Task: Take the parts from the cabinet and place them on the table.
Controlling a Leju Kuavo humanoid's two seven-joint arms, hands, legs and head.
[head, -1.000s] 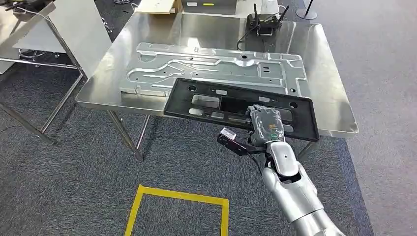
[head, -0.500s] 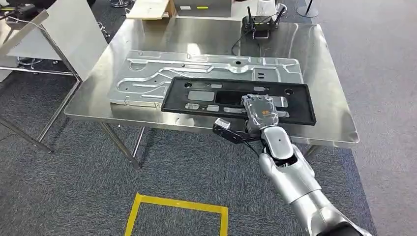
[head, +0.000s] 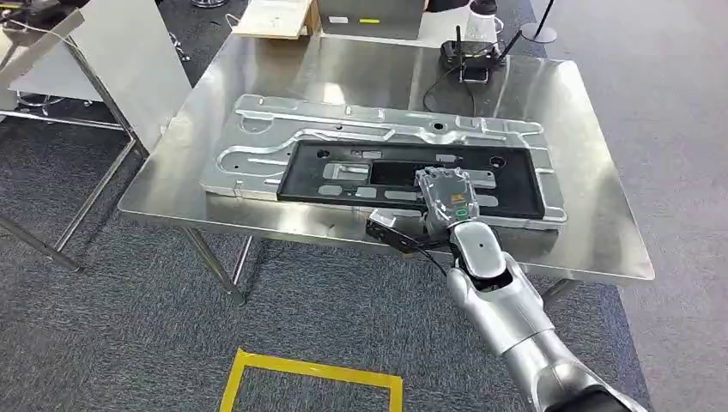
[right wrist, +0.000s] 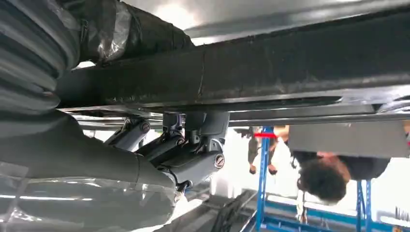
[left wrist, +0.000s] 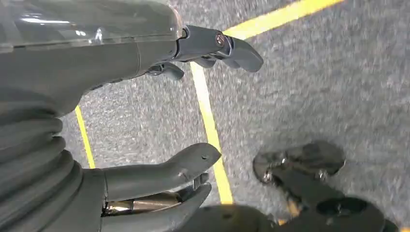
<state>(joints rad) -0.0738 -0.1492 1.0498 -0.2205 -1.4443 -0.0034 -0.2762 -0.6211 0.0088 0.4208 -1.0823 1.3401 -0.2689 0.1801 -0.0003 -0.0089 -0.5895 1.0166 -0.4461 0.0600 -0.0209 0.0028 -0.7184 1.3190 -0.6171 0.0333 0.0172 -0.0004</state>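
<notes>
A long black plastic frame panel (head: 515, 184) lies across a stamped silver metal panel (head: 257, 146) on the steel table (head: 592, 129). My right hand (head: 445, 199) grips the black panel's near edge, palm over the top. In the right wrist view the black panel's edge (right wrist: 290, 67) runs across, and the right hand (right wrist: 159, 145) has its fingers over the panel's top and its thumb under that edge. My left hand (left wrist: 111, 53) hangs over the grey carpet, fingers apart and holding nothing.
A black router (head: 474, 58) with antennas and a cable sits at the table's far edge, with boxes (head: 275, 17) behind. A white board (head: 129, 60) leans at the left. Yellow floor tape (head: 309, 373) marks a square. A person (right wrist: 329, 169) and a blue rack (right wrist: 263, 174) stand beyond the table.
My right hand has carried the black panel forward, from overhanging the table's near edge to lying over the metal panel. The camera view has shifted slightly.
</notes>
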